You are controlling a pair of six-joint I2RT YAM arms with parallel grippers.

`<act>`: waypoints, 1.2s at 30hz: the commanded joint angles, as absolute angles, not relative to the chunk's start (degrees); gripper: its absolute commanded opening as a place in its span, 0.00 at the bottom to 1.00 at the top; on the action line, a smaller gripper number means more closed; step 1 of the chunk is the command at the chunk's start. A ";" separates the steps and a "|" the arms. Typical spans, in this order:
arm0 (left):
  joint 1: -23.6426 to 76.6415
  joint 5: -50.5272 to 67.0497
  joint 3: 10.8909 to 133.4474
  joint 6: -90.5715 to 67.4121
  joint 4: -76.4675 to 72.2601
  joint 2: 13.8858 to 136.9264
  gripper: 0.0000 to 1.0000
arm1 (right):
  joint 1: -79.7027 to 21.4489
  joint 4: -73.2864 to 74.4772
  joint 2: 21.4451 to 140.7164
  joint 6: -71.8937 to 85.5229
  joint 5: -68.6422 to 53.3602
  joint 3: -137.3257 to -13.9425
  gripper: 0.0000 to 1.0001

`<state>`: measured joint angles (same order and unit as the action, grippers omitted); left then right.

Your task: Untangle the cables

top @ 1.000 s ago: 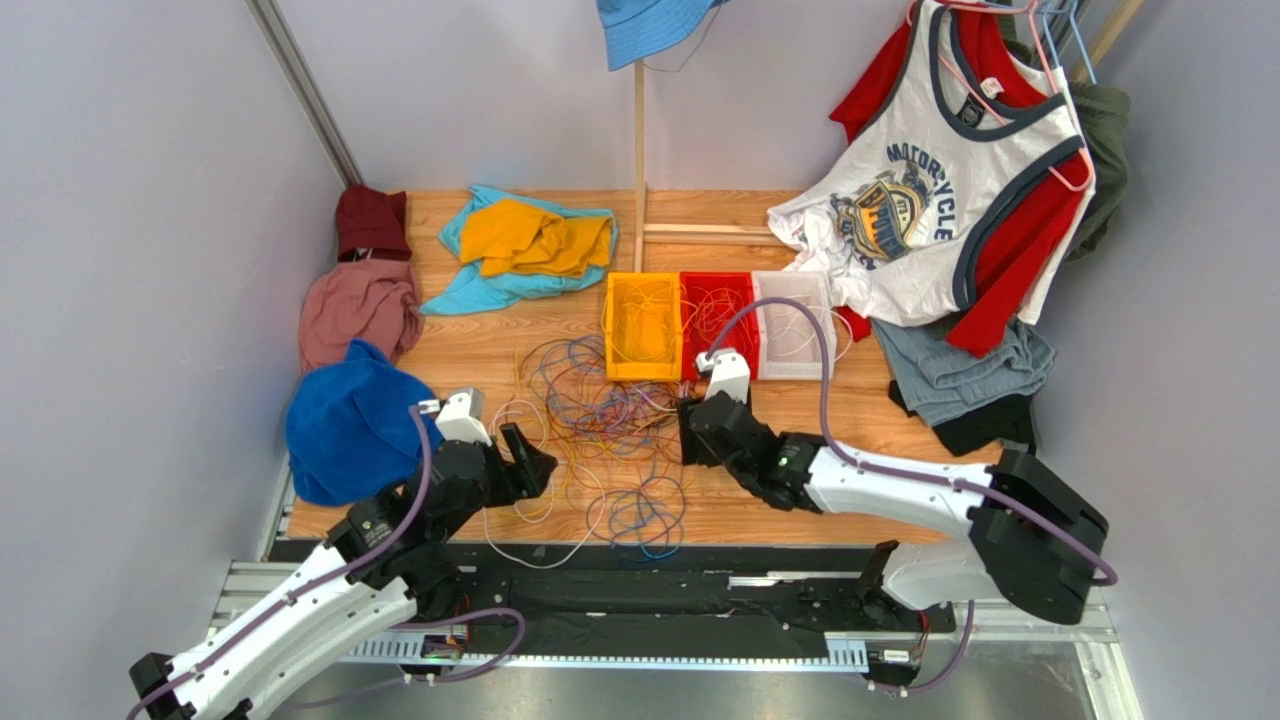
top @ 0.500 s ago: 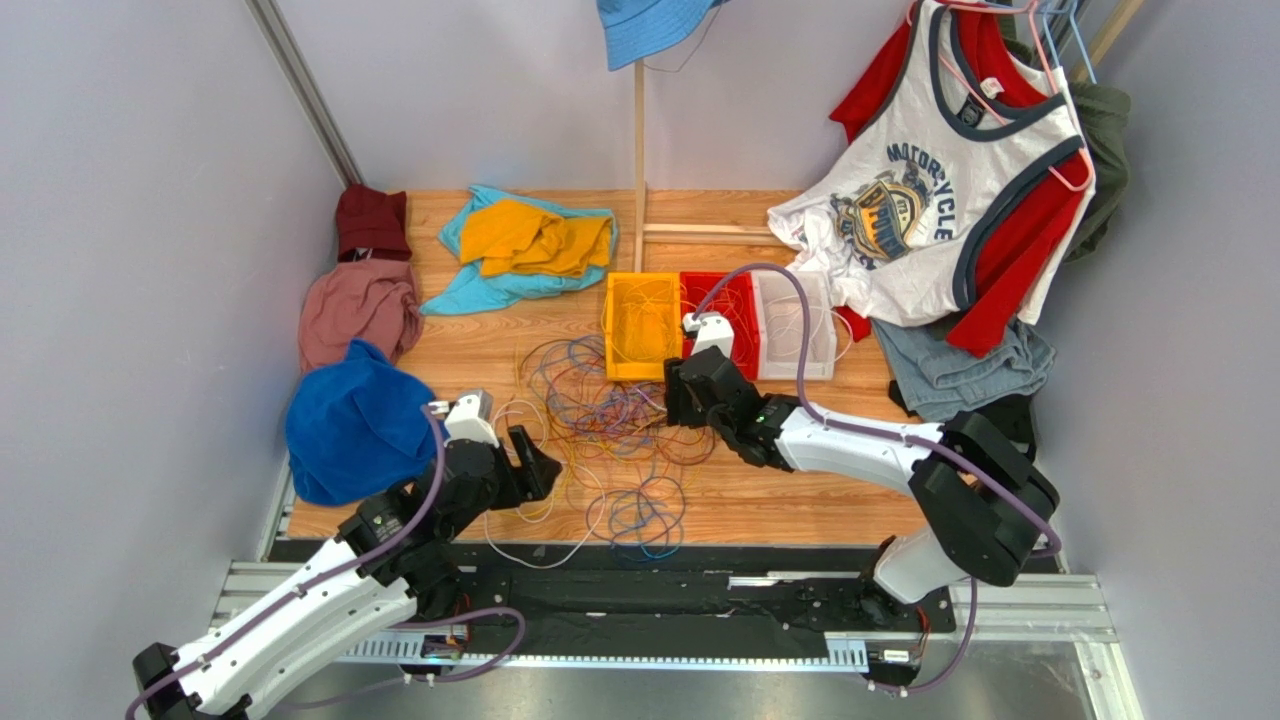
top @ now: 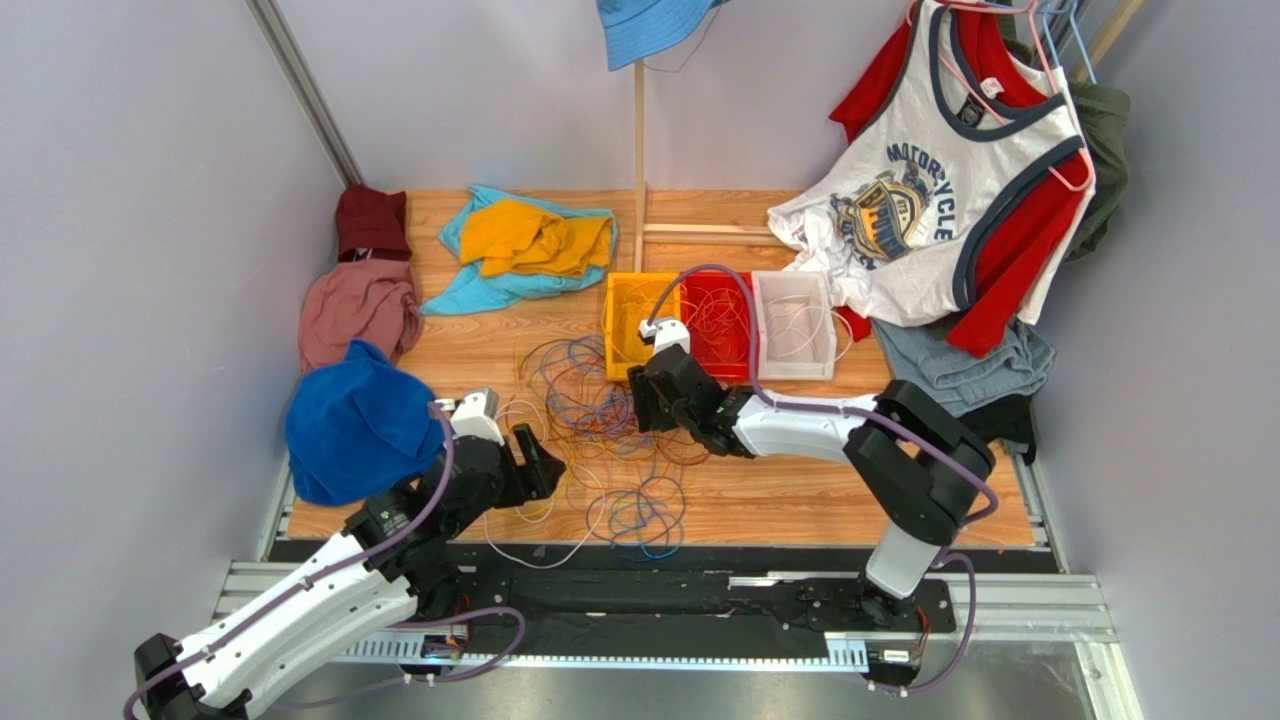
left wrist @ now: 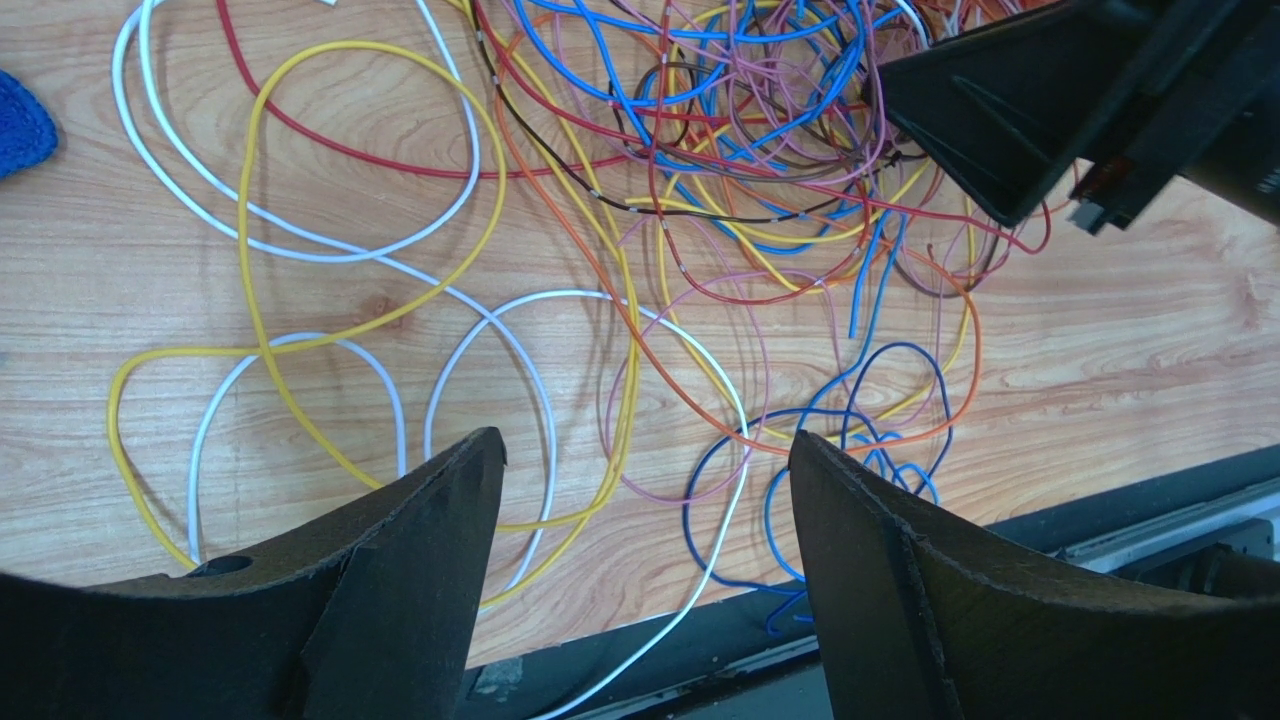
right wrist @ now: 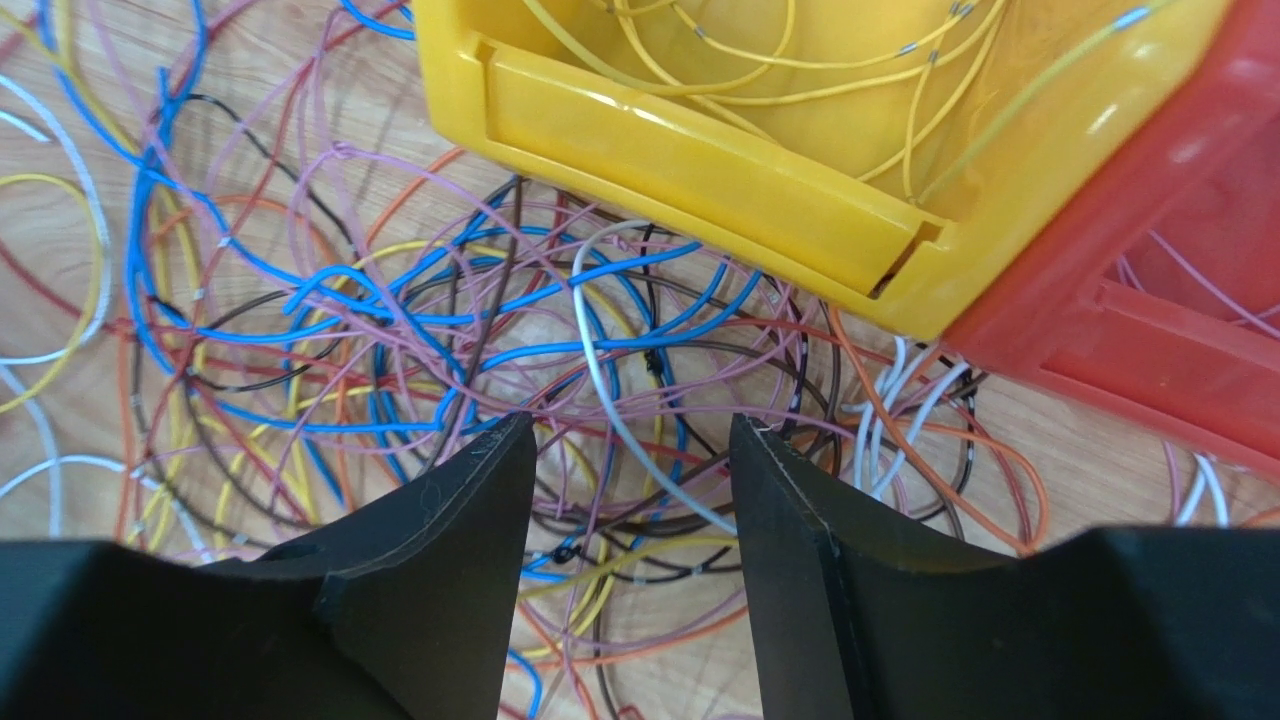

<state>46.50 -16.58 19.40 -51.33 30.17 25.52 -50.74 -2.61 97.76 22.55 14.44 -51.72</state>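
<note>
Since these thin multicoloured wire cables (right wrist: 451,323) look limp, featherlight and snag-prone, I'd pinch the grey-white strand (right wrist: 591,360) between my spread right fingers (right wrist: 466,510); left fingers (left wrist: 421,525) spread, empty.

Glossy plastic yellow bin (right wrist: 676,165) and thin smooth cables (top: 609,435) lie on matt wood-grain table (left wrist: 1127,345).

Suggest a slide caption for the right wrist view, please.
Open right gripper over tangled cables beside the yellow bin.
</note>
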 commanded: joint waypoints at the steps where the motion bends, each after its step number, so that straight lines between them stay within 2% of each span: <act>1: 46.67 -16.26 18.81 -51.42 28.04 25.58 0.79 | -50.45 -2.73 101.33 20.74 16.96 -56.24 0.54; 4: 46.67 -16.61 18.81 -51.33 28.12 25.58 0.79 | -50.27 -3.25 102.13 20.57 18.19 -56.43 0.37; 5: 46.67 -16.70 18.98 -51.33 28.39 25.58 0.79 | -50.36 -3.51 101.69 20.74 17.85 -56.08 0.20; 7: 46.67 -16.96 19.16 -51.33 28.74 25.14 0.79 | -50.89 -4.48 98.63 20.74 18.28 -54.15 0.10; 8: 46.76 -17.22 19.33 -51.33 28.74 25.05 0.79 | -51.67 -4.31 97.22 20.83 18.54 -53.44 0.01; 14: 46.67 -18.10 21.09 -50.80 29.00 23.91 0.79 | -59.21 0.00 79.30 20.04 20.04 -50.45 0.00; 18: 46.67 -18.98 22.93 -49.75 29.97 23.56 0.79 | -65.90 10.16 68.05 18.37 19.95 -54.30 0.00; 22: 46.67 -20.04 25.04 -48.52 30.23 22.94 0.79 | -73.72 19.67 64.17 15.39 25.19 -65.54 0.00; 26: 46.67 -21.27 28.47 -46.67 29.97 22.59 0.79 | -81.46 25.65 63.45 8.63 29.61 -83.17 0.00; 30: 46.67 -21.27 30.41 -44.65 29.36 22.06 0.79 | -81.91 33.99 65.12 6.07 29.26 -97.68 0.00; 34: 46.67 -19.25 30.06 -43.77 25.86 20.66 0.78 | -81.91 34.28 64.69 3.34 29.63 -106.69 0.00; 35: 46.67 -17.07 29.36 -43.33 24.53 20.31 0.73 | -81.91 33.67 64.08 2.99 29.18 -107.57 0.00; 36: 46.67 -15.31 28.75 -42.63 22.96 19.61 0.61 | -82.00 33.05 63.90 2.47 29.27 -109.41 0.00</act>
<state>46.52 -19.70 28.69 -45.84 29.06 21.23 -81.95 30.30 64.93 7.05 28.14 -104.05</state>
